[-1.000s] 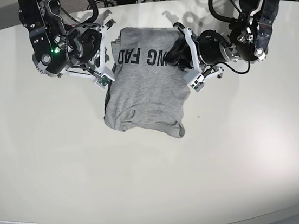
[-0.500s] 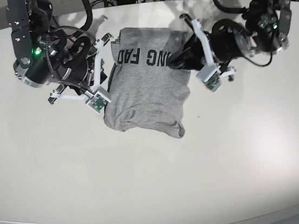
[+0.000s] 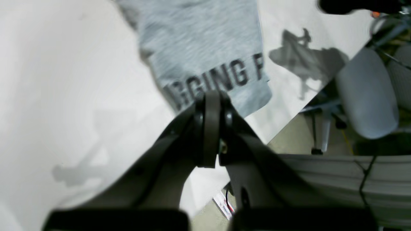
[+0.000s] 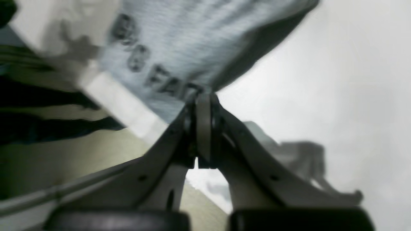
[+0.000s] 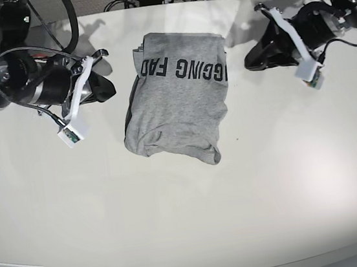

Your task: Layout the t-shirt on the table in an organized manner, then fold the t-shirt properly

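The shirt [image 5: 178,101] lay folded into a compact packet a little toward the far side of the counter [image 5: 189,223], well clear of both arms, its long axis running from the far edge toward the near one, the lettered end at the far side and a rumpled, rounded end nearest me. It sat between the two arms. The left fingers [image 5: 251,57] pointed in at its lettered corner from one side, and the right fingers [image 5: 103,90] pointed at its other long edge from the opposite side; both stood near it with bare counter between, at roughly the same distance, so neither arm looked clearly the nearer. In the left wrist view the left fingers [image 3: 210,96] were pressed together with nothing between them, the shirt [image 3: 205,48] lying just beyond their tips; the right wrist view was blurred, yet the right fingers [image 4: 203,98] also showed closed and empty, with the shirt [image 4: 199,41] ahead of them. Any further tidying, I judged, would have to come in sideways at those long edges, and the near end looked the least neat part. Against a second earlier, both arms had drawn back: then the fingers were at the shirt's two sides, the left ones on its lettered corner, whereas now they had swung outward and away. The shirt itself had not shifted, though more of its lettering showed with the left arm gone.
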`<act>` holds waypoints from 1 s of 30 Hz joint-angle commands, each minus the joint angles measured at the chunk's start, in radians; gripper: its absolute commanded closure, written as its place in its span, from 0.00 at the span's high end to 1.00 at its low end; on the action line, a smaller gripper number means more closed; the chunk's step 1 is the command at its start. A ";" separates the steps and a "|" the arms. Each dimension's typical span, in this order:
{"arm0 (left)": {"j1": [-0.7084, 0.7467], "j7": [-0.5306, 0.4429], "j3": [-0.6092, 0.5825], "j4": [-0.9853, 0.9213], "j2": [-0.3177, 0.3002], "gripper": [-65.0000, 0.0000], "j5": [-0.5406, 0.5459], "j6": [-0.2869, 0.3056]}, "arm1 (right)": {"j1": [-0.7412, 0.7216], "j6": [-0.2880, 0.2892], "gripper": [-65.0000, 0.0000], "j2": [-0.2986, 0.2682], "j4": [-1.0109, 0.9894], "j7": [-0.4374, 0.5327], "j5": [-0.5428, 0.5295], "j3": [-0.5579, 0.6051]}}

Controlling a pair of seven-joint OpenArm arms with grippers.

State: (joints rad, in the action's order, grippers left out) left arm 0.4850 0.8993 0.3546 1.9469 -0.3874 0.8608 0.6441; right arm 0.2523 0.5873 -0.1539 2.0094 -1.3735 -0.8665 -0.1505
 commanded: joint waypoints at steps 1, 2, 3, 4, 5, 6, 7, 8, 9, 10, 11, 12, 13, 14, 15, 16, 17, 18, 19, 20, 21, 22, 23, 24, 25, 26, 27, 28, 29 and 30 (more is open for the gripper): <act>0.019 -0.001 0.034 0.017 -0.011 0.00 0.034 0.013 | 0.003 0.007 0.00 -0.005 0.033 0.006 -0.055 -0.029; 0.040 0.006 0.064 0.017 -0.011 0.00 0.048 0.019 | 0.019 0.019 0.00 -0.005 0.046 0.002 -0.095 -0.060; 0.059 0.016 0.094 0.017 -0.012 0.00 0.074 0.026 | 0.039 0.039 0.00 -0.005 0.064 -0.001 -0.133 -0.093; 0.077 0.027 0.122 0.017 -0.012 0.00 0.100 0.034 | 0.062 0.059 0.00 -0.005 0.084 -0.001 -0.161 -0.130; 0.094 0.040 0.149 0.017 -0.012 0.00 0.126 0.038 | 0.089 0.079 0.00 -0.005 0.106 -0.001 -0.189 -0.170; 0.108 0.055 0.174 0.017 -0.012 0.00 0.149 0.040 | 0.116 0.096 0.00 -0.005 0.129 -0.001 -0.217 -0.209; 0.121 0.071 0.197 0.017 -0.012 0.00 0.164 0.041 | 0.143 0.104 0.00 -0.005 0.151 -0.001 -0.245 -0.250; 0.132 0.087 0.217 0.017 -0.012 0.00 0.175 0.044 | 0.170 0.106 0.00 -0.002 0.171 -0.002 -0.274 -0.287; 0.146 0.102 0.234 0.017 -0.012 0.00 0.191 0.044 | 0.198 0.105 0.00 0.002 0.187 -0.002 -0.309 -0.319; 0.161 0.113 0.250 0.018 -0.012 0.00 0.204 0.044 | 0.227 0.105 0.00 0.002 0.200 -0.003 -0.336 -0.351; 0.178 0.126 0.263 0.020 -0.012 0.00 0.219 0.044 | 0.255 0.105 0.00 0.002 0.208 -0.007 -0.362 -0.381; 0.195 0.139 0.273 0.024 -0.012 0.00 0.238 0.044 | 0.282 0.106 0.00 0.002 0.212 -0.016 -0.381 -0.412; 0.215 0.153 0.281 0.030 -0.012 0.00 0.259 0.044 | 0.306 0.106 0.00 0.004 0.212 -0.023 -0.403 -0.442; 0.236 0.161 0.285 0.037 -0.012 0.00 0.271 0.044 | 0.331 0.106 0.00 0.005 0.212 -0.023 -0.425 -0.471; 0.256 0.166 0.288 0.046 -0.012 0.00 0.275 0.044 | 0.355 0.106 0.00 0.005 0.212 -0.023 -0.449 -0.497; 0.279 0.172 0.288 0.057 -0.012 0.00 0.274 0.043 | 0.379 0.107 0.00 0.005 0.212 -0.023 -0.474 -0.524; 0.301 0.179 0.288 0.069 -0.012 0.00 0.274 0.043 | 0.404 0.110 0.00 0.005 0.212 -0.023 -0.499 -0.548; 0.325 0.183 0.288 0.080 -0.012 0.00 0.274 0.043 | 0.430 0.109 0.00 0.005 0.212 -0.023 -0.518 -0.570; 0.351 0.186 0.288 0.091 -0.012 0.00 0.274 0.043 | 0.459 0.109 0.00 0.005 0.212 -0.023 -0.526 -0.588; 0.377 0.190 0.288 0.100 -0.012 0.00 0.274 0.043 | 0.492 0.109 0.00 0.005 0.212 -0.023 -0.528 -0.602; 0.403 0.201 0.287 0.108 -0.012 0.00 0.274 0.042 | 0.523 0.109 0.00 0.005 0.212 -0.023 -0.528 -0.613; 0.429 0.210 0.287 0.113 -0.012 0.00 0.274 0.035 | 0.555 0.109 0.00 0.005 0.212 -0.023 -0.527 -0.618; 0.456 0.217 0.287 0.114 -0.012 0.00 0.274 0.026 | 0.587 0.109 0.00 0.005 0.212 -0.023 -0.524 -0.620; 0.483 0.226 0.287 0.114 -0.012 0.00 0.274 0.016 | 0.616 0.109 0.00 0.005 0.212 -0.023 -0.520 -0.620; 0.509 0.233 0.287 0.114 -0.012 0.00 0.274 0.013 | 0.644 0.109 0.00 0.005 0.212 -0.023 -0.515 -0.620; 0.536 0.241 0.287 0.114 -0.013 0.00 0.274 0.013 | 0.673 0.109 0.00 0.005 0.212 -0.023 -0.512 -0.620; 0.565 0.252 0.287 0.114 -0.015 0.00 0.274 0.012 | 0.703 0.111 0.00 0.004 0.212 -0.023 -0.503 -0.620; 0.592 0.259 0.287 0.114 -0.017 0.00 0.273 0.011 | 0.731 0.111 0.00 0.004 0.212 -0.023 -0.489 -0.620; 0.622 0.259 0.287 0.114 -0.018 0.00 0.264 0.002 | 0.758 0.111 0.00 0.004 0.212 -0.023 -0.481 -0.620; 0.647 0.253 0.287 0.113 -0.018 0.00 0.251 -0.009 | 0.785 0.111 0.00 0.004 0.211 -0.023 -0.473 -0.620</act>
State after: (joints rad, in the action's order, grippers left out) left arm 1.1187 1.1545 0.6353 2.0483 -0.3992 1.0977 0.6334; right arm 1.0256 0.6930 -0.1432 2.2059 -1.4052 -1.3136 -0.7620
